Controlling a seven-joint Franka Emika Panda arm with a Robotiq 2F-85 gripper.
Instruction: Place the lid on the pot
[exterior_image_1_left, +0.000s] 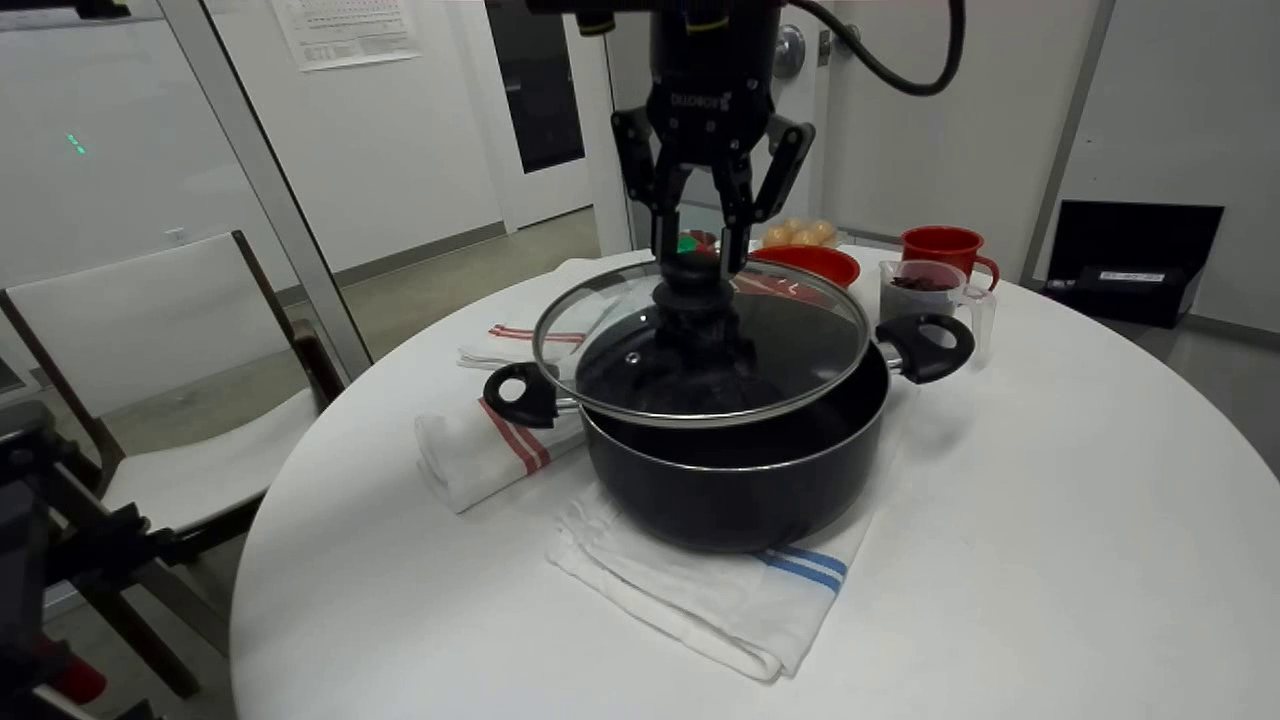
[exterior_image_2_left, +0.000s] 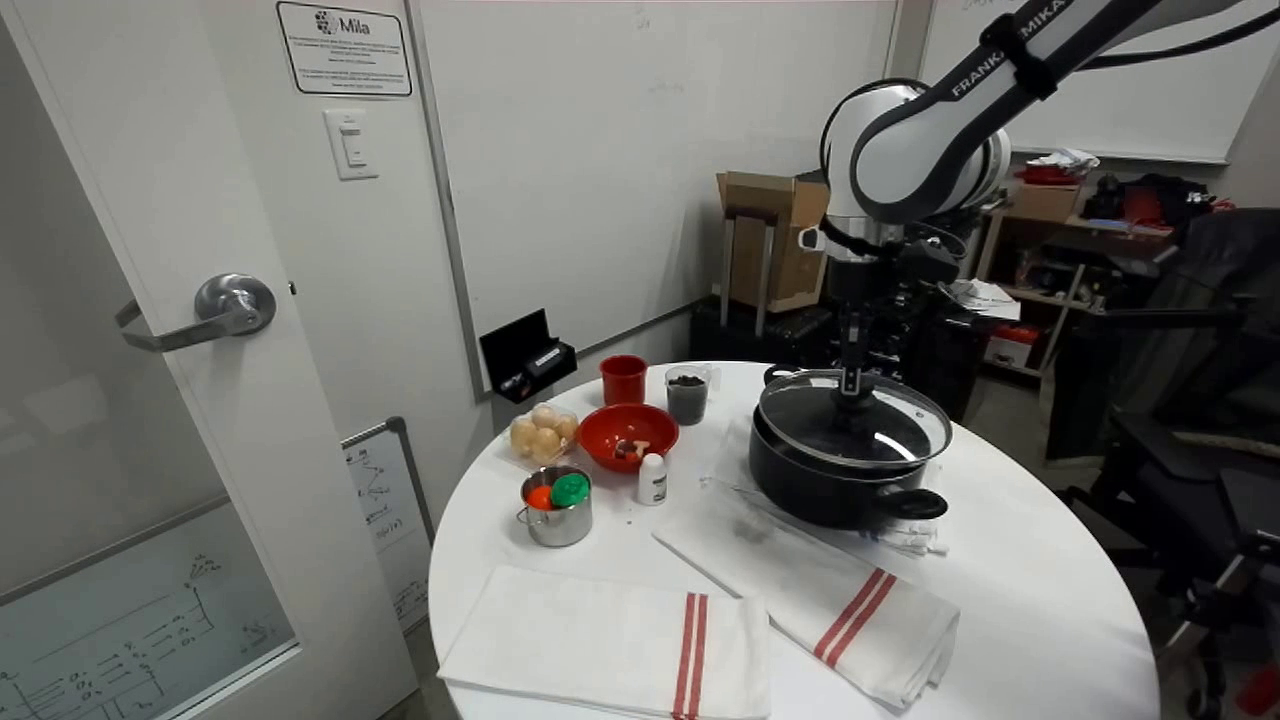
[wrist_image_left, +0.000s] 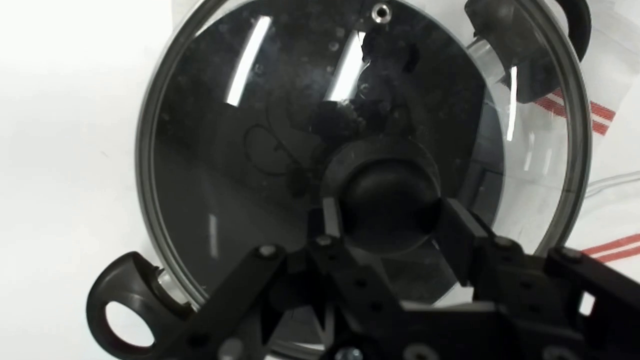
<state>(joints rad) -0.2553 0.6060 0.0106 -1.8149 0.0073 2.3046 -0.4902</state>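
Observation:
The round glass lid (exterior_image_1_left: 800, 340) with its metal rim and black knob is held over the black pot (exterior_image_1_left: 740, 510). In both exterior views the lid (exterior_image_2_left: 800, 425) sits off-centre on the pot (exterior_image_2_left: 795, 480), and part of the dark inside shows in an exterior view. Whether the rims touch at any point is unclear. My gripper (exterior_image_1_left: 697, 258) points straight down, its fingers on both sides of the knob; it also shows from the side (exterior_image_2_left: 850, 385). In the wrist view the gripper (wrist_image_left: 390, 215) closes around the knob of the lid (wrist_image_left: 230, 165), and the pot's handle (wrist_image_left: 142, 300) sticks out beyond the rim.
The pot stands on a blue-striped towel (exterior_image_1_left: 720, 610). Red-striped towels (exterior_image_2_left: 610, 640) lie beside it. A red bowl (exterior_image_2_left: 600, 440), red mug (exterior_image_2_left: 624, 380), measuring cup (exterior_image_2_left: 687, 405), white bottle (exterior_image_2_left: 652, 485), steel cup (exterior_image_2_left: 560, 528) and eggs (exterior_image_2_left: 540, 440) stand on the round white table (exterior_image_1_left: 1080, 520).

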